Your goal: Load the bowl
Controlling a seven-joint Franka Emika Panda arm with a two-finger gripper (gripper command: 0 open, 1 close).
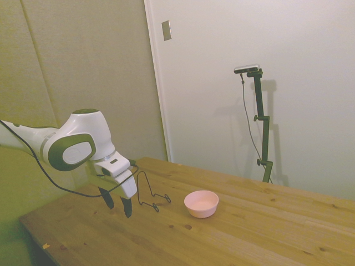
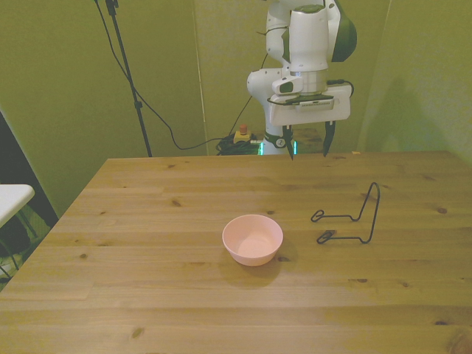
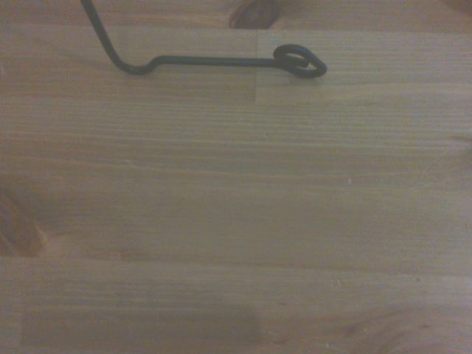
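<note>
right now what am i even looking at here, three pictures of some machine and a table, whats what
It is one robot arm, white, ending in a two-finger gripper that hangs open above a wooden table and holds nothing. One picture is taken from the table's side, one from across the table, and the blurry close-up comes from a camera on the arm's wrist looking down at the wood. On the table sit a small pink bowl, empty, and beside it, apart from it, a thin black wire rack. The close-up shows one foot of that rack.

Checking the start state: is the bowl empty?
Empty: the bowl stands upright, its pink inside bare in the front view.
</note>
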